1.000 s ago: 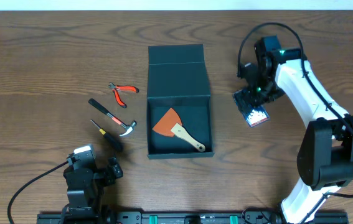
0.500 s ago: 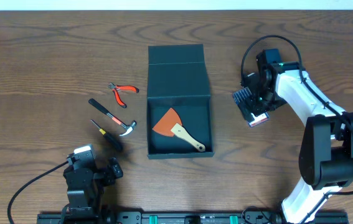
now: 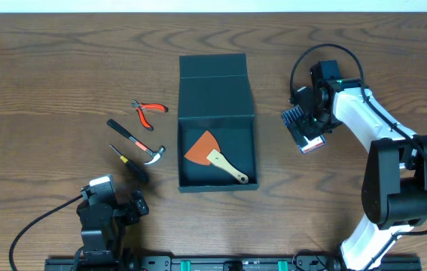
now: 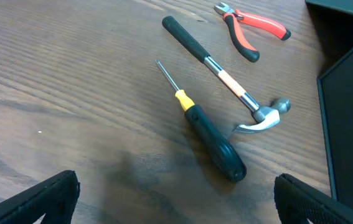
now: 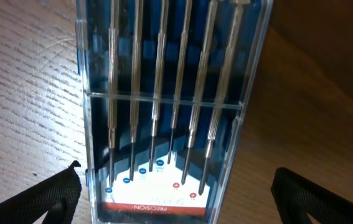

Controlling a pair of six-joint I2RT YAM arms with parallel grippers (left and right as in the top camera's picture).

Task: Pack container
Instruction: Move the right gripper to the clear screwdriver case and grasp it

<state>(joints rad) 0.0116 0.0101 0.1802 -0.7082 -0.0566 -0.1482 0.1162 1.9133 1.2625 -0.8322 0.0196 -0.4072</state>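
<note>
Right pincer (image 3: 306,128) spread wide and empty, arm bent inward, hovers over a screwdriver case (image 3: 312,144) at three o'clock of the open container (image 3: 215,90) mid-desk; left pincer (image 3: 126,205) is equally wide, empty, low at seven o'clock. One hammer (image 3: 141,144), one pliers (image 3: 149,111) and one screwdriver (image 3: 130,163) lie at nine; one scraper (image 3: 213,154) lies inside; only the right wrist view shows six shafts.

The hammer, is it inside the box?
No, the hammer lies outside, left of the box, beside the screwdriver.
</note>
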